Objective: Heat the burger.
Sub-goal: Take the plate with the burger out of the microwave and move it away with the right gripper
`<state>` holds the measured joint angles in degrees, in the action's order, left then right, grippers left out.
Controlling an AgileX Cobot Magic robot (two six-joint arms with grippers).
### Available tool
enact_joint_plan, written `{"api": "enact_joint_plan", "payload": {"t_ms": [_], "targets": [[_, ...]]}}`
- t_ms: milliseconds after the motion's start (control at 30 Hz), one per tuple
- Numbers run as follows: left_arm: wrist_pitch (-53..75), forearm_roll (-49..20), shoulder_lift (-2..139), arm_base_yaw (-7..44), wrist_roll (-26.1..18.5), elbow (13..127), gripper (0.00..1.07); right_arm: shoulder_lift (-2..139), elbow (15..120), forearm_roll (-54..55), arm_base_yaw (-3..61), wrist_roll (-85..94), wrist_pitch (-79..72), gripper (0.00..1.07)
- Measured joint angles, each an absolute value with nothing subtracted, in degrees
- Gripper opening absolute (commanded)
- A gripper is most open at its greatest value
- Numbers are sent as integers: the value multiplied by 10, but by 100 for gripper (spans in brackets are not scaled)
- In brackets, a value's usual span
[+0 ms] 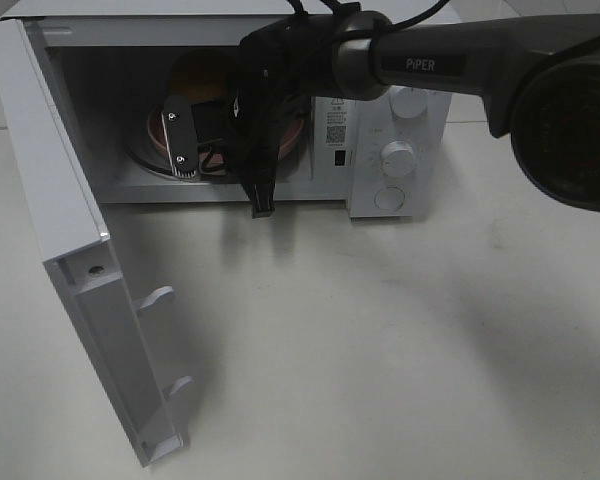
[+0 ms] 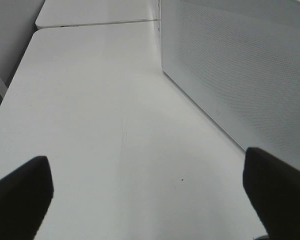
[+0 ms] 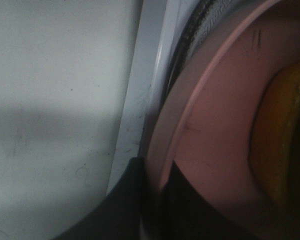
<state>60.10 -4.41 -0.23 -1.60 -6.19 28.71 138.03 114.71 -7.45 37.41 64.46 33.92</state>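
Right wrist view: right hand (image 3: 152, 200) pinching pink plate (image 3: 210, 125) rim; burger (image 3: 277, 145) aboard.

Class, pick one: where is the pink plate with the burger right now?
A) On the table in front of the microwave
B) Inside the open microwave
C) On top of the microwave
B: the pink plate sits inside the microwave, whose door hangs open.

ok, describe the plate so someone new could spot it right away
Find the white microwave with its door swung open. Inside the cavity, under the right gripper, sits the plate. It is the only pink, round thing there, and the burger rests on it.
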Motion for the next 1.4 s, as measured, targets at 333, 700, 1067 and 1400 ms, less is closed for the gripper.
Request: {"api": "enact_joint_plan", "payload": {"t_ms": [333, 700, 1067, 1400], "targets": [[601, -44, -2, -16, -62, 287, 98, 1372, 1142, -70, 387, 663, 359, 0], [601, -44, -2, -16, -62, 287, 98, 1332, 1077, -65, 393, 701, 323, 0], [601, -44, -2, -16, -62, 287, 98, 1263, 958, -64, 390, 757, 210, 0], [601, -44, -2, -16, -62, 287, 98, 1221, 882, -53, 387, 789, 174, 0]]}}
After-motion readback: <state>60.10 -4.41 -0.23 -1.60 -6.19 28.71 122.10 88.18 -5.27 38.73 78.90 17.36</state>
